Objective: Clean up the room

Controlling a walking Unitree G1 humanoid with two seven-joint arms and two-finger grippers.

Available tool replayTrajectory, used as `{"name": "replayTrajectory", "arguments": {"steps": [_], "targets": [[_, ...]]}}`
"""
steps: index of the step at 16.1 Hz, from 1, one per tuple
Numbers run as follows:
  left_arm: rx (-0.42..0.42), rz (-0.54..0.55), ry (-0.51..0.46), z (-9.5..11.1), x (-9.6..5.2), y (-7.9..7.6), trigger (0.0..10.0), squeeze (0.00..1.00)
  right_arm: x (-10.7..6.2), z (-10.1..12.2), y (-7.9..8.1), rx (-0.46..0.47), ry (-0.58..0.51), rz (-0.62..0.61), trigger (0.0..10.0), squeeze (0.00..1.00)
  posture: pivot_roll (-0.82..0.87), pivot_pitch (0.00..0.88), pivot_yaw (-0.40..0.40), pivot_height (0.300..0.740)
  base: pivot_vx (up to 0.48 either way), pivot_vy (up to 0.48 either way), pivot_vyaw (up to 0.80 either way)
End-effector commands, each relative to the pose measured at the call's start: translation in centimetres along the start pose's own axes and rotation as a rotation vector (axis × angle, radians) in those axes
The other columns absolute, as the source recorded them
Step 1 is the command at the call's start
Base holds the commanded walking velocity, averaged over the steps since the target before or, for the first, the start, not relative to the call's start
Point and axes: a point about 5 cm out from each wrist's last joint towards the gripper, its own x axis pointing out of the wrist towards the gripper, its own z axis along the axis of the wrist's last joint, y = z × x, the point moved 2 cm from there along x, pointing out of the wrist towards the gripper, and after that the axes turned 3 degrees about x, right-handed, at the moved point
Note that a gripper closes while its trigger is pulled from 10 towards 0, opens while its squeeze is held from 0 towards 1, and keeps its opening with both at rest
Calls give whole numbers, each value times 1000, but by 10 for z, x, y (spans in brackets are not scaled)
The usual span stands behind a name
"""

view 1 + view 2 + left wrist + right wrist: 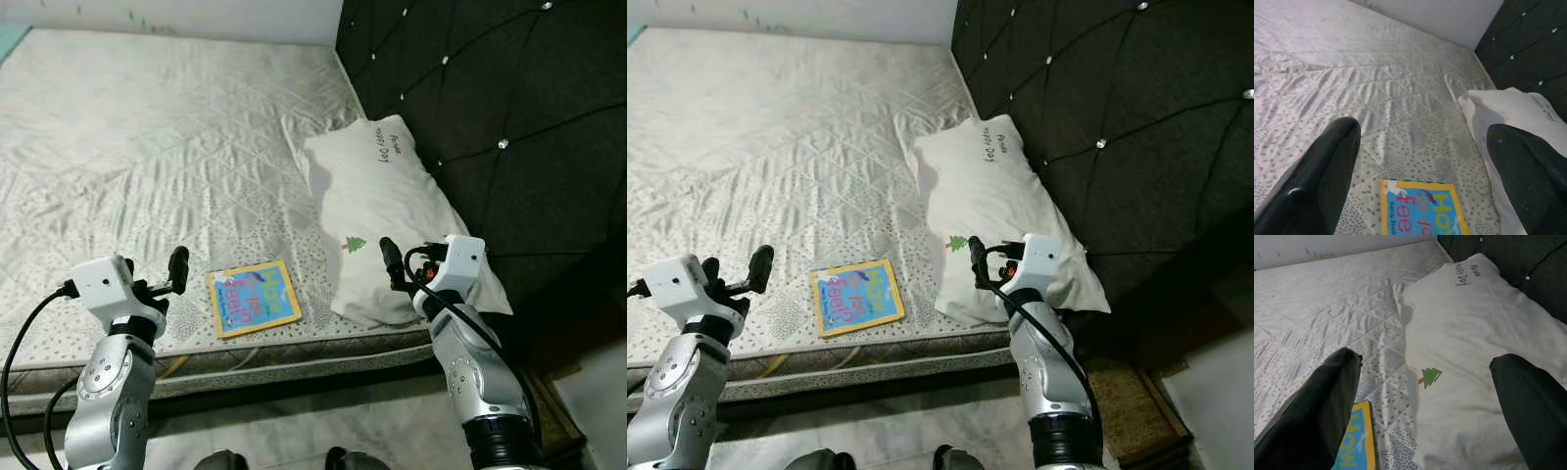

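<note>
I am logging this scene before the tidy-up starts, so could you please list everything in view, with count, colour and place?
Mattress: one, off-white quilted, filling the bed.
Pillow: one, white with a small green tree print and handwriting, lying along the headboard side of the mattress.
Book: one, yellow-edged with a blue cover, flat near the mattress's front edge, beside the pillow.
Headboard: one, black, tufted, to the right of the bed.
Floor: pale, in front of the bed.
Left gripper: black fingers open, to the left of the book.
Right gripper: black fingers open, above the pillow's near end.

quilted cloth mattress [147, 147], glossy book [253, 298], tufted headboard [509, 108]
</note>
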Motion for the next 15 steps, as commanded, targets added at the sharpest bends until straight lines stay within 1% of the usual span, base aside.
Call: {"name": "replayTrajectory", "arguments": {"steps": [1,7,9,12,13,15], "targets": [[-1,1,17,-3,0,-2,10000,0,-2,-4,-9,-5,18,-28,10000,0,-2,150,-87,740,0,480,0],[11,-5,10,-3,2,-3,10000,0,-3,-4,-9,-16,17,-17,10000,0,-5,150,-86,740,0,480,0],[12,-21,-15,0,0,-6,10000,0,-3,-4,-6,-19,19,-1,10000,0,-4,148,-88,740,0,0,0],[-7,-59,-30,2,-1,-7,10000,0,-2,-4,-3,-46,14,18,10000,0,0,146,-90,740,0,0,0],[-3,-68,-36,3,-2,-8,10000,0,-2,-3,-3,-46,9,25,10000,0,0,144,-90,740,0,0,0],[-4,-76,-39,3,-1,-10,10000,0,-1,-3,-2,-48,9,28,10000,0,-1,143,-89,740,249,0,0]]}}
